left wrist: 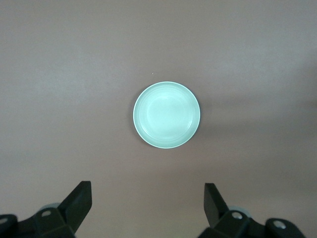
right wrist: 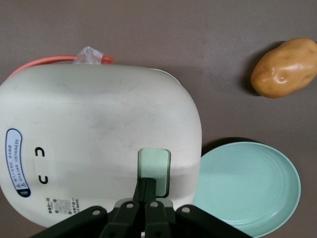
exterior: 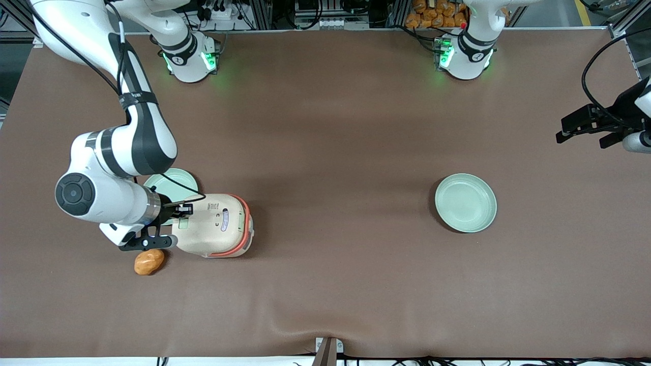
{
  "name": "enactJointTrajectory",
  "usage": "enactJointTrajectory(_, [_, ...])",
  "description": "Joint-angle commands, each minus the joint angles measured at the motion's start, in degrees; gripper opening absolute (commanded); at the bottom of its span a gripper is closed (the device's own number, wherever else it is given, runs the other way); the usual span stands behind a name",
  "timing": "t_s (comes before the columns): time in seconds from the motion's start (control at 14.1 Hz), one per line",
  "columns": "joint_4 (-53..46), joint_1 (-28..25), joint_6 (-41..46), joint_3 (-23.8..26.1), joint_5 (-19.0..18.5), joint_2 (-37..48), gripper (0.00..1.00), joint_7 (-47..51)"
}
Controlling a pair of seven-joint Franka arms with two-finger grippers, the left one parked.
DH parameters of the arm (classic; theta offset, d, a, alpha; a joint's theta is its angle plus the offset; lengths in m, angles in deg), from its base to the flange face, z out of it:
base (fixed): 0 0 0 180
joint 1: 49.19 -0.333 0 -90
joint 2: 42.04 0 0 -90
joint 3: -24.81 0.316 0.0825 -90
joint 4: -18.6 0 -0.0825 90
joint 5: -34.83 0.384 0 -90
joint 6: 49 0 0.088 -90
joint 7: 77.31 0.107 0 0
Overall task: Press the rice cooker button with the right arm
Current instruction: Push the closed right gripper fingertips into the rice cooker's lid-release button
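Note:
The cream-white rice cooker (exterior: 216, 226) with a coral-orange band stands toward the working arm's end of the table; its lid fills the left part of the right wrist view (right wrist: 99, 144). The small pale green button (right wrist: 154, 166) sits on the lid near its edge; in the front view it shows at the gripper's tip (exterior: 183, 222). My right arm (exterior: 117, 168) reaches over the cooker. My gripper (right wrist: 146, 184) is shut, fingers pressed together, with the tips resting on the button's edge. It also shows in the front view (exterior: 184, 209).
A pale green plate (exterior: 173, 181) lies beside the cooker, partly under the arm, also seen in the wrist view (right wrist: 247, 188). A potato (exterior: 149, 262) lies nearer the front camera, beside the cooker (right wrist: 284, 68). Another green plate (exterior: 465, 202) lies toward the parked arm's end (left wrist: 167, 115).

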Motion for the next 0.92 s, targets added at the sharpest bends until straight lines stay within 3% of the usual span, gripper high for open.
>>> enactJointTrajectory(0.0, [1.1, 0.7, -1.7, -0.3, 0.7, -1.1, 0.02, -1.6])
enactJointTrajectory(0.85, [-3.5, 0.5, 2.3, -0.2, 1.1, 0.9, 0.12, -0.9])
